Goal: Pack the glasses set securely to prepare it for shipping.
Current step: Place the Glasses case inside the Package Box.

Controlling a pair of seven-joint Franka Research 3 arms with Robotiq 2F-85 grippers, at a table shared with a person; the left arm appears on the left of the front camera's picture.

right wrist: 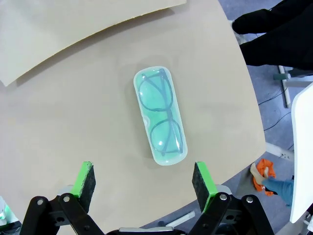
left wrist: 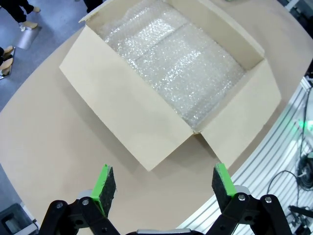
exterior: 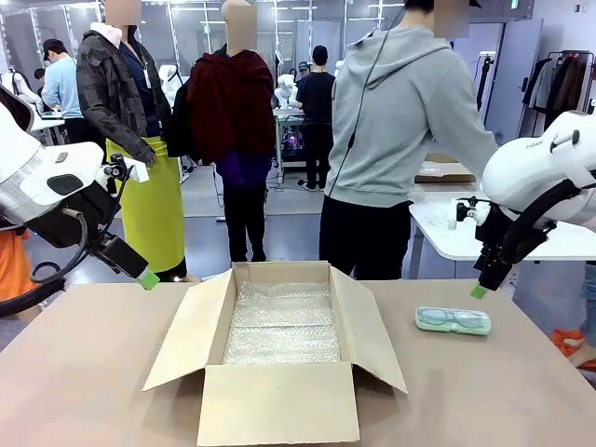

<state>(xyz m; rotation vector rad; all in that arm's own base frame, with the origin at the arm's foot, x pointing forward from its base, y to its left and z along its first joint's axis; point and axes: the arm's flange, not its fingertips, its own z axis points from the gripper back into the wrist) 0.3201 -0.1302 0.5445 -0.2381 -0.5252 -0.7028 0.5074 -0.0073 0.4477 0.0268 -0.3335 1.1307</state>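
Observation:
A mint green translucent glasses case point(exterior: 453, 320) lies flat on the table right of the box, with a pair of glasses showing through its lid point(right wrist: 161, 116). My right gripper point(exterior: 479, 291) hangs open just above and behind it; in the right wrist view the case sits ahead of the open gripper point(right wrist: 144, 181). My left gripper point(exterior: 147, 278) hovers open above the table's left side, near the box's left flap. In the left wrist view the gripper point(left wrist: 165, 184) holds nothing. The pale pink case is out of view.
An open cardboard box point(exterior: 279, 402) lined with bubble wrap point(left wrist: 176, 58) stands mid-table, flaps spread out. A person in a grey hoodie point(exterior: 396, 121) stands at the far side, back turned. The table's right edge point(right wrist: 249, 93) runs close beside the case.

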